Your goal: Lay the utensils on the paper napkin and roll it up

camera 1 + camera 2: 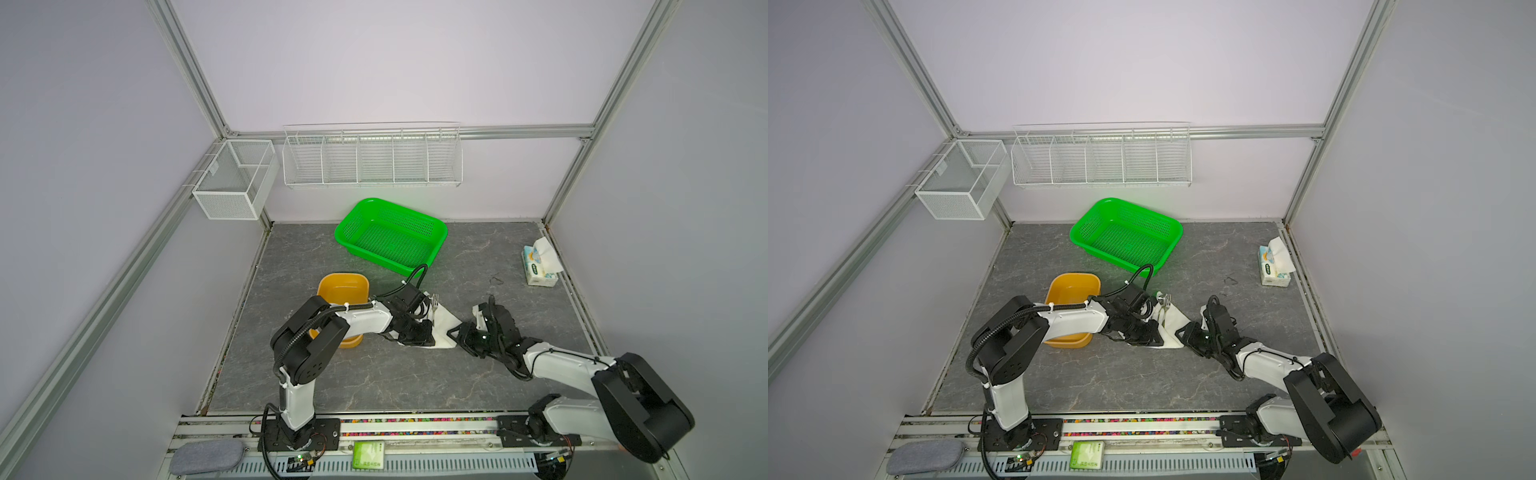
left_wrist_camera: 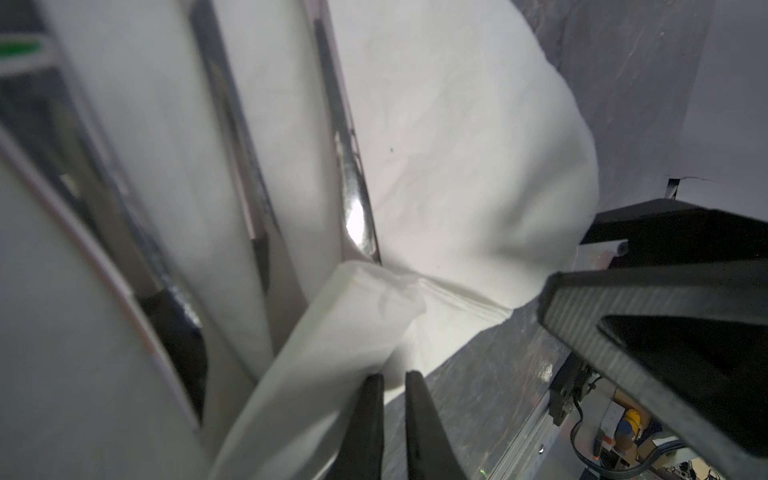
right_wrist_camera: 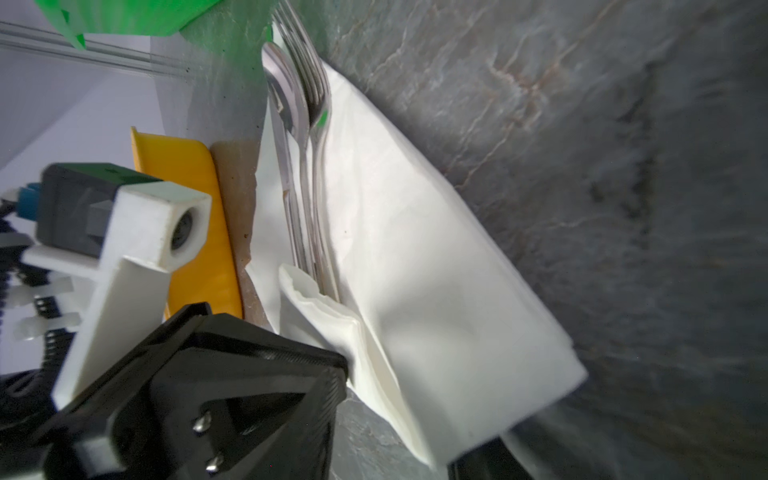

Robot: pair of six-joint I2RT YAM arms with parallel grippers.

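The paper napkin [image 1: 444,325] [image 3: 415,249] lies folded on the grey table, with one corner turned over the utensils' handles. The fork [image 3: 309,83], spoon [image 3: 282,79] and knife [image 3: 286,178] lie side by side along its left part, their heads sticking out past the far edge [image 1: 435,300]. My left gripper [image 1: 430,341] [image 2: 395,376] stands at the turned-over corner with only a thin slit between its fingers; I see paper between their tips. My right gripper [image 1: 456,332] is at the napkin's right corner with its fingers [image 2: 665,332] apart, one finger [image 3: 478,467] under the paper's edge.
A yellow bin [image 1: 343,286] stands partly under the left arm. A green basket [image 1: 432,232] sits behind the napkin. A tissue pack [image 1: 538,266] is at the table's right edge. Wire racks [image 1: 372,158] and a mesh box [image 1: 232,183] hang on the back walls.
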